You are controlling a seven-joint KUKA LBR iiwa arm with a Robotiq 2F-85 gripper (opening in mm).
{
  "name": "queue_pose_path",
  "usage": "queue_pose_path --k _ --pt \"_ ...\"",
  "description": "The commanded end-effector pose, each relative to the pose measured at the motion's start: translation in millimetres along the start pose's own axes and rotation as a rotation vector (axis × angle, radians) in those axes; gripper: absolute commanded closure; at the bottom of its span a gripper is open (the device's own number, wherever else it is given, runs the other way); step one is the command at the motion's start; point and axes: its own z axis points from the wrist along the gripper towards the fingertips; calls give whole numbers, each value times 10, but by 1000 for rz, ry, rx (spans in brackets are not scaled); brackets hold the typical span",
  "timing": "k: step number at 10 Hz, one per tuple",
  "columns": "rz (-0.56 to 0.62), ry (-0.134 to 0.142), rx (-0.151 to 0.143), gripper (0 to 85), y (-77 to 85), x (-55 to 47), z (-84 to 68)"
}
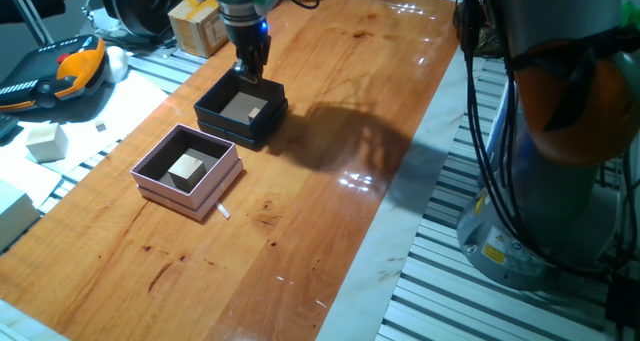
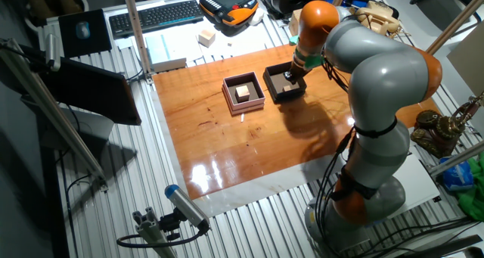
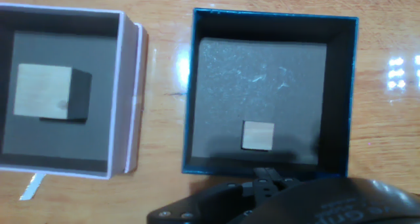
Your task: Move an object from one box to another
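The black box (image 1: 215,106) stands on the wooden table with a small wooden cube (image 1: 253,111) on its tan floor. The pale pink box (image 1: 160,181) stands beside it and holds a larger wooden cube (image 1: 187,168). My gripper (image 1: 250,69) hangs over the far edge of the black box, fingers together, holding nothing. In the hand view the small cube (image 3: 257,134) lies near my fingertips (image 3: 268,176) inside the black box (image 3: 190,86); the pink box (image 3: 129,86) with its cube (image 3: 42,90) is to the left. In the other fixed view my gripper (image 2: 291,71) is over the black box (image 2: 272,88).
A yellow-brown cardboard carton (image 1: 195,26) sits behind the black box. A white foam block (image 1: 45,141) and an orange-black pendant (image 1: 60,71) lie off the table's left side. A small white scrap (image 1: 224,212) lies by the pink box. The arm's base (image 1: 560,131) stands right.
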Motion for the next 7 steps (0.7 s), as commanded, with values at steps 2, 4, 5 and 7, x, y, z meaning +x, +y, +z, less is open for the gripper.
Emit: queue_pose_path --k 2,4,5,7 --pt "5 -6 2 850 -3 -1 6" --pt "36 3 -26 850 -3 -1 6" --pt "56 19 -25 850 -3 -1 6" --pt "88 26 -5 850 -3 -1 6"
